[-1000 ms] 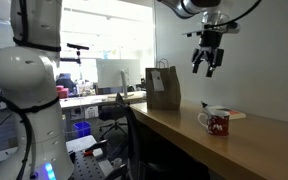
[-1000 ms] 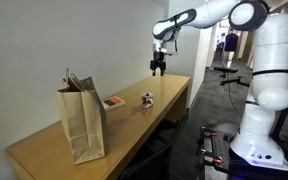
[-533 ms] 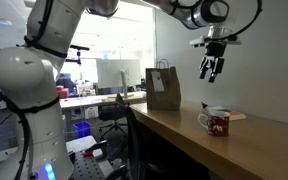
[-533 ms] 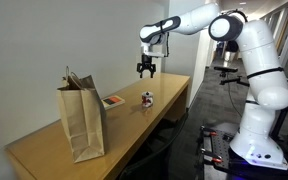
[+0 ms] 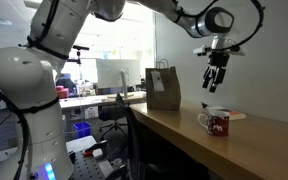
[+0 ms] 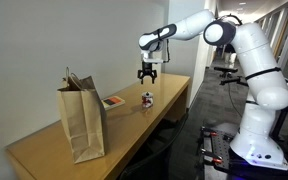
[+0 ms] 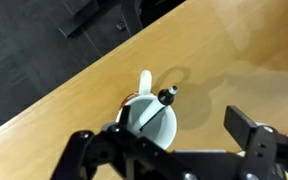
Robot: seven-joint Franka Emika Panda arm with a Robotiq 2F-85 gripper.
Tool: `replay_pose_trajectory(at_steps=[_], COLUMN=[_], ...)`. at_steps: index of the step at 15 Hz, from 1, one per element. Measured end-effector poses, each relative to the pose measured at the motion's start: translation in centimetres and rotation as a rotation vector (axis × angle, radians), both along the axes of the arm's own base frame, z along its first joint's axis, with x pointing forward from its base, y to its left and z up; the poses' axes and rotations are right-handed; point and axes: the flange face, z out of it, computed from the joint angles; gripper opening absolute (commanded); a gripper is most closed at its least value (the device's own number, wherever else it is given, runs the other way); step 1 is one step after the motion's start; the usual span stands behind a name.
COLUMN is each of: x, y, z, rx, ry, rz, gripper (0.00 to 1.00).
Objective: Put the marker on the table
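Observation:
The marker (image 7: 156, 108) stands tilted inside the red-and-white mug (image 7: 149, 122), its dark tip over the rim. The mug stands on the brown wooden table (image 7: 64, 95) and shows in both exterior views (image 5: 215, 122) (image 6: 147, 99). My gripper (image 7: 169, 140) is open and empty, its two dark fingers (image 7: 247, 130) spread either side of the mug as seen from above. In both exterior views the gripper (image 5: 215, 80) (image 6: 148, 77) hangs well above the mug and points down.
A brown paper bag (image 5: 164, 88) (image 6: 82, 120) stands upright further along the table (image 6: 44, 150). A flat red-and-white item (image 6: 113, 102) lies behind the mug near the wall. The table's front edge runs alongside; a cluttered desk (image 5: 94, 98) lies beyond.
The gripper has travelled along the table to a spot over the mug and dropped slightly. It has stayed open. The mug and marker have not moved.

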Motion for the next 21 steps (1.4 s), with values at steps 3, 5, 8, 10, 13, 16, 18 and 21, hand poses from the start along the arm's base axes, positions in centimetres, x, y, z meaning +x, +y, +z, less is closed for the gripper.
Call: replay_pose_trajectory(at_steps=[3, 5, 8, 10, 13, 16, 18, 21], x=[0.3, 0.5, 0.8, 0.9, 1.2, 1.6, 1.7, 1.8], y=[-1.4, -2.3, -3.1, -3.4, -3.4, -3.8, -4.2, -4.8], z=[-3.3, -4.4, -4.8, -5.0, -6.0, -7.6, -8.6, -9.9], rx=[0.000, 0.010, 0.027, 0.028, 0.029, 0.028, 0.030, 0.042], ry=[0.005, -0.004, -0.016, -0.017, -0.007, 0.012, 0.025, 0.048], rz=[-0.028, -0.052, -0.077, -0.081, -0.081, -0.093, -0.101, -0.106], gripper=[1.00, 0.94, 0.63, 0.59, 0.59, 0.60, 0.58, 0.51])
